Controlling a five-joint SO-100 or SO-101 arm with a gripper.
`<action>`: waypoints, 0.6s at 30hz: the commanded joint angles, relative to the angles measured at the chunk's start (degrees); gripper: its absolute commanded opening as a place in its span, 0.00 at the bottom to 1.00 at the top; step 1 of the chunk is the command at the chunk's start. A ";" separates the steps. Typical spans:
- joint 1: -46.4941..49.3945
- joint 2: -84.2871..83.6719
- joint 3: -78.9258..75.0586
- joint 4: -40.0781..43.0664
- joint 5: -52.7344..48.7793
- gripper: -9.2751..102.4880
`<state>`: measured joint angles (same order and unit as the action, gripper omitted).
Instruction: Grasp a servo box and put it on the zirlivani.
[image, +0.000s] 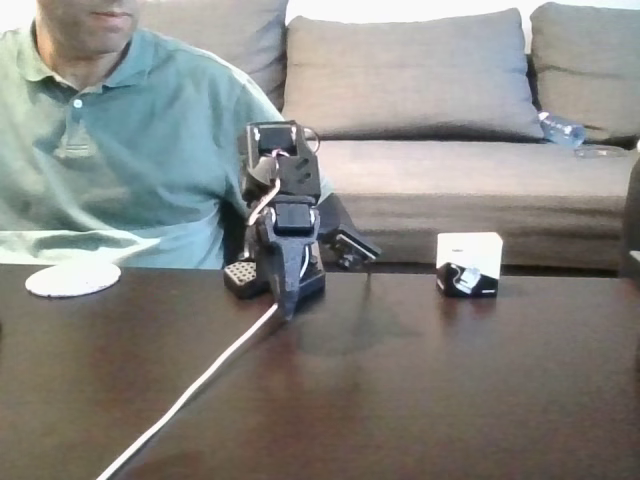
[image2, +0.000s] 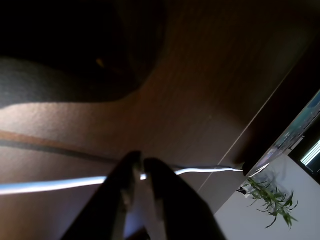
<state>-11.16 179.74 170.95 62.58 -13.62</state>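
- Fixed view, nearest first: one white cable (image: 200, 385) runs over the dark wooden table (image: 420, 400) from the near left edge up to the arm.
- One black arm (image: 282, 215) sits folded at the table's middle, its gripper (image: 288, 305) pointing down with the tip touching or nearly touching the tabletop. The fingers look pressed together, nothing between them.
- The small black dotted piece is the left part of the arm's base.
- One servo box (image: 468, 264) (white top, black lower front) stands on the table well to the right of the arm, apart from the gripper.
- One zirlivani (image: 72, 279), a flat white disc, lies at the table's far left, well apart from the box, with the arm between them.
- Behind the table sits one person in a green polo shirt (image: 130, 150); further back, one grey sofa (image: 470, 170) with one plastic bottle (image: 562, 129) lying on it.
- Wrist view: the gripper (image2: 141, 167) shows two dark fingers meeting at their tips over the white cable (image2: 50, 185); one green plant (image2: 272, 200) stands beyond the table edge.
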 joint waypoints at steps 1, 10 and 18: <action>3.60 0.35 -1.76 -1.49 -0.09 0.08; 6.06 -23.03 -45.97 2.20 -8.35 0.08; -6.24 -76.99 -95.80 17.93 -20.13 0.08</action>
<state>-12.22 121.03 95.19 74.71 -30.67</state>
